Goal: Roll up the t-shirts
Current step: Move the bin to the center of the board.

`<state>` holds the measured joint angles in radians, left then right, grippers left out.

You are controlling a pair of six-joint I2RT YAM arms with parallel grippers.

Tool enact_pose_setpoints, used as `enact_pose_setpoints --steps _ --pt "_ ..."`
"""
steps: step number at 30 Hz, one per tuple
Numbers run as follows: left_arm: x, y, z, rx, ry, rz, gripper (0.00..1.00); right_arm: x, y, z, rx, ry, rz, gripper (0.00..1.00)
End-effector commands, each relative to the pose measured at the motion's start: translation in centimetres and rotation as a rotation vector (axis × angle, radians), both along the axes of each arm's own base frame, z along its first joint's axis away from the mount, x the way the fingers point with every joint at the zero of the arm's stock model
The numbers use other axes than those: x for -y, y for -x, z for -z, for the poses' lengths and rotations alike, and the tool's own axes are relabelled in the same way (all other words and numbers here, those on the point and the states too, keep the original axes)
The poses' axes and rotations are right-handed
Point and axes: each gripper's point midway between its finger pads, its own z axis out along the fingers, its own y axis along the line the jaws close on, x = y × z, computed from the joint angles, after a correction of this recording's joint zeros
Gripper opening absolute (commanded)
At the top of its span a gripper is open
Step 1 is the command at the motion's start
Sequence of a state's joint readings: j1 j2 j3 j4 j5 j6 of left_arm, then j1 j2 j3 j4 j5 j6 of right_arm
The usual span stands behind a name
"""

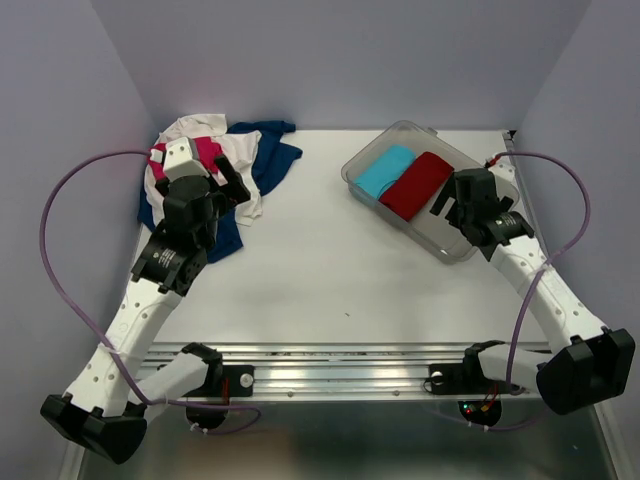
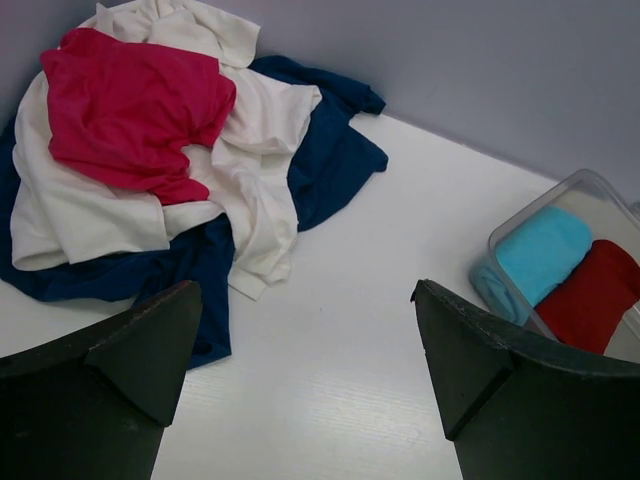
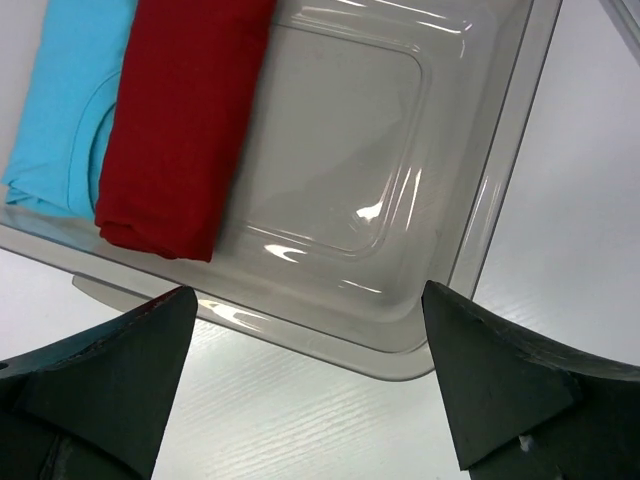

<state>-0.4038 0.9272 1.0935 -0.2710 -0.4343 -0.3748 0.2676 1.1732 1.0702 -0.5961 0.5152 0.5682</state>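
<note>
1. The left gripper [image 1: 230, 172] hovers over the t-shirts [image 1: 272, 158], its jaws spread wide and holding nothing.
2. The t-shirts lie heaped at the table's [image 1: 330, 260] ten o'clock: pink-red on cream-white on navy.
3. The right gripper [image 1: 448, 207], jaws likewise spread, hangs over the clear tray [image 1: 452, 243] at two o'clock. Inside lie a light-blue roll [image 1: 385, 170] and a red roll [image 1: 415, 186].

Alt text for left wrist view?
Unrolled t-shirts, pink-red atop cream-white and navy, lie heaped on the table beyond the open, empty left hand. At right, a clear bin holds a light-blue roll and a red roll.
</note>
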Motion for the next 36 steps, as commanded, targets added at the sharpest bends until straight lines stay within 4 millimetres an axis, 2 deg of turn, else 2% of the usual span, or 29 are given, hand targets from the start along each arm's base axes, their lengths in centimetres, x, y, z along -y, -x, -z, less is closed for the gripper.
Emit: enact_pose_setpoints --steps 1,6,11,14,18,19,20,22,23,24,26,27,29,30,32,33,36 --pt "-1.2 -0.2 -1.2 0.037 -0.022 -0.060 0.99 0.1 -0.8 -0.5 0.038 -0.004 0.007 1.00" --pt "-1.0 -0.3 -0.4 0.010 -0.040 -0.048 0.99 -0.8 -0.9 -0.2 0.040 -0.013 -0.063 1.00" --pt "-0.6 -0.5 -0.2 0.001 -0.044 -0.027 0.99 -4.6 -1.2 -0.5 0.072 -0.093 -0.287 1.00" --pt "-0.7 -0.6 0.3 -0.012 -0.054 -0.030 0.99 -5.9 -1.3 -1.0 0.093 -0.117 -0.361 1.00" --pt "-0.8 -1.2 2.3 -0.095 -0.092 -0.052 0.99 -7.7 -1.3 -1.2 0.097 -0.143 -0.474 1.00" --pt "-0.1 -1.3 2.5 -0.108 -0.093 -0.012 0.99 -8.3 -1.2 -1.5 0.112 -0.156 -0.507 1.00" --pt "0.4 -1.4 2.9 -0.124 -0.118 0.024 0.99 -9.7 -0.8 -1.7 0.118 -0.195 -0.582 1.00" --pt "2.2 -1.4 4.3 -0.157 -0.112 0.128 0.99 -10.7 -0.6 -1.8 0.139 -0.217 -0.649 1.00" --pt "2.8 -1.5 4.3 -0.144 -0.098 0.156 0.99 -11.8 -0.2 -1.8 0.137 -0.237 -0.696 1.00" --pt "3.9 -1.3 5.4 -0.162 -0.078 0.214 0.99 -12.6 0.0 -1.8 0.141 -0.240 -0.726 1.00" --pt "5.3 -1.0 6.0 -0.162 -0.044 0.288 0.99 -14.3 0.5 -1.5 0.125 -0.243 -0.783 1.00" --pt "6.9 -0.6 6.6 -0.164 -0.009 0.372 0.99 -15.0 0.6 -1.4 0.123 -0.236 -0.806 1.00" --pt "8.0 -0.4 7.2 -0.171 0.019 0.423 0.99 -16.1 0.9 -1.0 0.110 -0.229 -0.833 1.00" --pt "8.9 0.0 8.0 -0.188 0.047 0.463 0.99 -17.5 1.3 -0.4 0.088 -0.225 -0.868 1.00" --pt "9.0 -0.1 8.4 -0.196 0.066 0.452 0.99 -18.4 1.4 0.2 0.066 -0.212 -0.881 1.00" --pt "8.7 -0.3 8.5 -0.198 0.083 0.425 0.99 -19.5 1.8 1.2 0.029 -0.204 -0.908 1.00" --pt "8.3 -0.5 8.2 -0.198 0.084 0.394 0.99 -19.9 1.4 2.3 -0.007 -0.183 -0.893 1.00"
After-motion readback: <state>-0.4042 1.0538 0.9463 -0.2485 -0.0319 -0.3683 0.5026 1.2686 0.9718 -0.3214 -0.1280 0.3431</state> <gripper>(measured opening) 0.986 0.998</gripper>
